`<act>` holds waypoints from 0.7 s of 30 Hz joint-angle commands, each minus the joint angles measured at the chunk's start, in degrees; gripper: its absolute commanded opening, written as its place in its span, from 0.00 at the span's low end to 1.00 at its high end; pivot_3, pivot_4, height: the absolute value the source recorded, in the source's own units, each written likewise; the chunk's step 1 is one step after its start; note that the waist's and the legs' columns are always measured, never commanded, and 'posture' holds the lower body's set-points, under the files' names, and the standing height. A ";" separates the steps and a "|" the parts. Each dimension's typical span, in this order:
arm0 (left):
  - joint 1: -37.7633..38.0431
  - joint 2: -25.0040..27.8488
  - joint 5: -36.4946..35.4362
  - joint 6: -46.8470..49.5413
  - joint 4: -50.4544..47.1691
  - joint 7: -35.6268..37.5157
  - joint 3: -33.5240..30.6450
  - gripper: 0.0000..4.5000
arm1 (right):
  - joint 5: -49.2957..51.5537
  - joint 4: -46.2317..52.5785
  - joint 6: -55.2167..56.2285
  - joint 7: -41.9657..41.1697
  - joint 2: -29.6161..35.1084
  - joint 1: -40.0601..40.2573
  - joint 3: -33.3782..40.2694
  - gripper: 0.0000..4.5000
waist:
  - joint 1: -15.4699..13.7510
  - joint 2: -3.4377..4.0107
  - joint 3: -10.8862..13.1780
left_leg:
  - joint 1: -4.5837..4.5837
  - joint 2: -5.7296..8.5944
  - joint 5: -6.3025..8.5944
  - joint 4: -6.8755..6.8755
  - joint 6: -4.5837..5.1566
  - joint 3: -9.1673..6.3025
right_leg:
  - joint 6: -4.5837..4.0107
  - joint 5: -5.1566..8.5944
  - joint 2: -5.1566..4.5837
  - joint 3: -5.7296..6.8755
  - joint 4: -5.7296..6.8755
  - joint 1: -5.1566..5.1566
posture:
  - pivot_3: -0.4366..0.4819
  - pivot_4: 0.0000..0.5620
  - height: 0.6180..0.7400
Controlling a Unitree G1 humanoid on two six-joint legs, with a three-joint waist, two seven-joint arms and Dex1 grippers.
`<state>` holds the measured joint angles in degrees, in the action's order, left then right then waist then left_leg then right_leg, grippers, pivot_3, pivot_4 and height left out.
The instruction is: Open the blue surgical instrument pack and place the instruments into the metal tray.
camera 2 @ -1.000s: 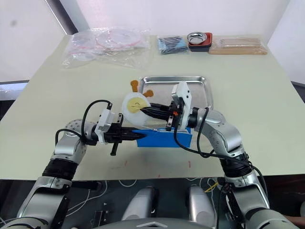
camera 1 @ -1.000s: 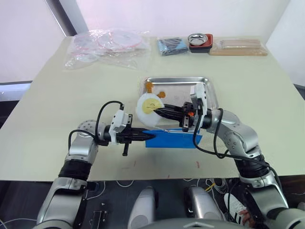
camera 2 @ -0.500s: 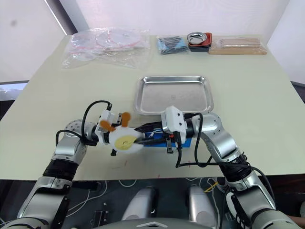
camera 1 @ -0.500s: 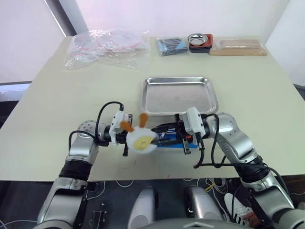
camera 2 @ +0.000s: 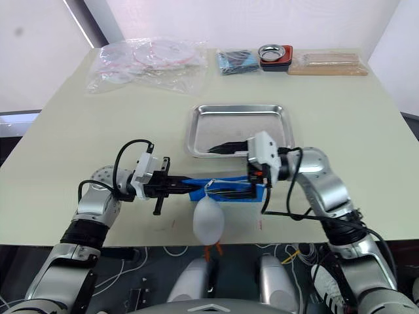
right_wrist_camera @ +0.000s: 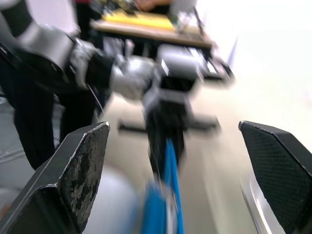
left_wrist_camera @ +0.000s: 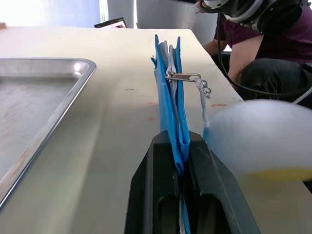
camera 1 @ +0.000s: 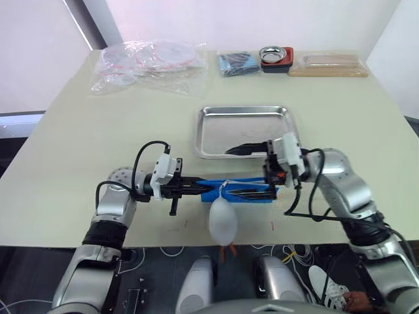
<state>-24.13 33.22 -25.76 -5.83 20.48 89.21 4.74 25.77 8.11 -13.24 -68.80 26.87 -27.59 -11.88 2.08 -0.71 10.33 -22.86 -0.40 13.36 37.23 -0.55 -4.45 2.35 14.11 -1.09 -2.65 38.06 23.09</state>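
Note:
The blue surgical instrument pack (camera 1: 239,191) lies near the table's front edge, just in front of the metal tray (camera 1: 243,112). My left gripper (camera 1: 196,188) is shut on the pack's left end; the left wrist view shows its fingers (left_wrist_camera: 163,161) pinching the blue edge (left_wrist_camera: 168,97). A white egg-shaped charm (camera 1: 222,222) hangs from the zipper pull (left_wrist_camera: 183,76) past the table edge. My right gripper (camera 1: 247,170) stands wide open at the pack's right end, one finger over the tray and one along the pack. The instruments are hidden.
At the back of the table lie clear plastic bags (camera 1: 147,62), a darker blue packet (camera 1: 236,63), a small metal bowl in a red holder (camera 1: 275,56) and a pale flat package (camera 1: 330,64). A seated person (left_wrist_camera: 263,44) is off to my right.
My right gripper has opened and let go of the white charm, which swung from above the tray down over the front edge. The right arm has drawn back to the right.

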 commanded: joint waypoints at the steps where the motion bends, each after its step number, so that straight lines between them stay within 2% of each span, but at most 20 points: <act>1: 0.38 0.49 1.24 -0.42 1.12 2.10 0.34 0.00 | 0.45 -2.05 -0.08 -2.27 3.71 3.33 2.60 0.99 | 0.00 0.00 0.00 | 0.00 0.00 0.00 -0.01 0.00 0.00 | 0.00 0.00 0.01 0.01 0.00 0.00 | 0.48 0.27 1.00; 5: 0.16 0.70 1.30 -0.72 1.80 2.22 0.14 0.00 | -0.58 -5.38 1.38 -3.60 4.66 5.63 1.97 0.99 | 0.27 0.01 0.00 | 0.02 -0.02 0.00 0.00 0.00 0.04 | 0.01 0.00 0.03 -0.03 0.01 0.00 | 0.48 0.27 1.00; 10: 0.13 0.70 1.34 -1.04 2.10 1.95 0.03 0.00 | -0.21 -7.88 0.75 -3.36 2.81 6.54 2.05 0.99 | 0.24 0.00 0.00 | 0.08 -0.03 0.00 0.04 0.00 0.05 | 0.04 0.01 0.05 -0.04 0.05 -0.02 | 0.48 0.27 1.00; 12: 0.37 0.79 1.32 -1.15 2.02 1.90 0.01 0.00 | 0.82 -8.44 0.05 -3.15 1.76 6.54 2.83 0.88 | 0.23 0.00 0.00 | 0.08 -0.03 0.00 0.04 0.00 0.05 | 0.03 0.00 0.04 -0.04 0.04 -0.03 | 0.48 0.27 1.00; 13: 0.62 0.84 1.32 -1.21 1.91 1.88 0.00 0.00 | 1.14 -8.69 -0.12 -3.04 1.18 6.46 3.01 0.76 | 0.24 0.01 0.00 | 0.08 -0.03 0.00 0.04 0.00 0.06 | 0.02 0.00 0.04 -0.04 0.04 -0.03 | 0.48 0.27 1.00; 15: 0.88 0.86 1.28 -1.20 1.73 1.85 0.01 0.00 | 0.83 -9.07 0.28 -3.60 0.87 6.23 2.60 0.68 | 0.24 0.01 0.00 | 0.08 -0.03 0.00 0.03 0.00 0.05 | 0.02 0.00 0.04 -0.04 0.04 -0.02 | 0.48 0.27 1.00; 16: 0.93 0.85 1.27 -1.12 1.62 1.83 0.05 0.00 | 0.67 -9.18 0.36 -3.80 0.81 6.21 2.50 0.56 | 0.24 0.01 0.00 | 0.08 -0.03 0.00 0.03 0.00 0.05 | 0.02 0.00 0.04 -0.04 0.04 -0.02 | 0.48 0.27 1.00; 19: 0.97 1.03 1.14 -0.88 1.32 1.90 0.02 0.00 | 0.82 -9.52 0.26 -3.93 0.07 6.04 2.51 0.32 | 0.22 0.01 0.00 | 0.08 -0.03 0.00 0.04 0.00 0.04 | 0.02 0.00 0.04 -0.03 0.05 -0.03 | 0.48 0.27 1.00; 21: 1.03 1.14 1.05 -0.76 1.21 1.81 -0.09 0.00 | 1.17 -10.06 0.03 -3.55 -0.61 5.58 2.78 0.11 | 0.24 0.01 0.00 | 0.09 -0.03 0.00 0.03 0.00 0.05 | 0.03 0.00 0.05 -0.04 0.05 -0.03 | 0.48 0.27 1.00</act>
<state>-24.22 33.53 -25.94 -6.64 21.51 89.26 4.54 25.69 -2.85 -13.48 -72.02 26.79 -21.09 -9.88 2.32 -0.70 10.33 -22.77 -0.44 13.36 37.26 -0.55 -4.41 2.37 14.11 -1.03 -2.68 38.11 23.06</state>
